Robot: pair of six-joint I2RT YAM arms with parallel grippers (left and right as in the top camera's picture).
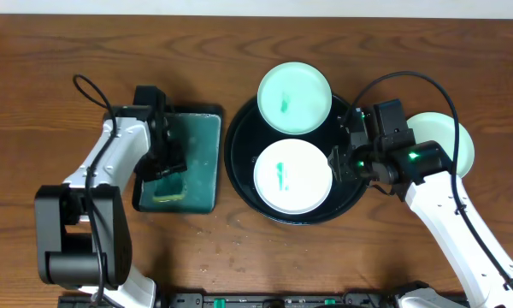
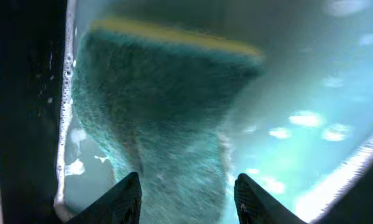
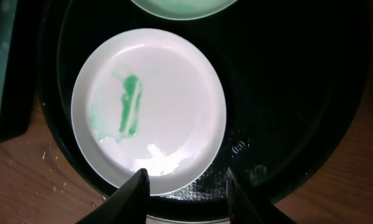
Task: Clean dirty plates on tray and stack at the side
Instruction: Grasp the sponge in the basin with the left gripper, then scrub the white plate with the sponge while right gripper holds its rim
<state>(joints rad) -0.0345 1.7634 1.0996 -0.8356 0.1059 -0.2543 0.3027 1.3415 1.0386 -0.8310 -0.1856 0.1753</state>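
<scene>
three plates are showing, two of them smeared. the first plate (image 1: 303, 184) is lying flat inside the round black tray (image 1: 236, 158), toward its near side, and is carrying a teal-green streak left of its centre. the second plate (image 1: 292, 98), pale mint with a smaller green mark, is sitting at the tray's far side with its edge reaching over the rim. it is lying just beside the first one. the third plate (image 1: 457, 137) is resting on the table (image 1: 51, 51) to the right of the tray. the right arm is partly covering it, and the part that is showing looks plain.

one rectangular black tray (image 1: 203, 145) with a teal interior is lying left of the round one. it is holding one sponge (image 1: 165, 192), green with a yellow layer, in wet foam.

the right pincer (image 3: 186, 180) is hovering over the first plate's right edge. its two fingers are standing apart and grasping nothing.

the left pincer (image 2: 186, 186) is reaching down into the rectangular tray. its two fingers are flanking the far end of the sponge. whether they are pressing it or standing free, i cannot tell.
</scene>
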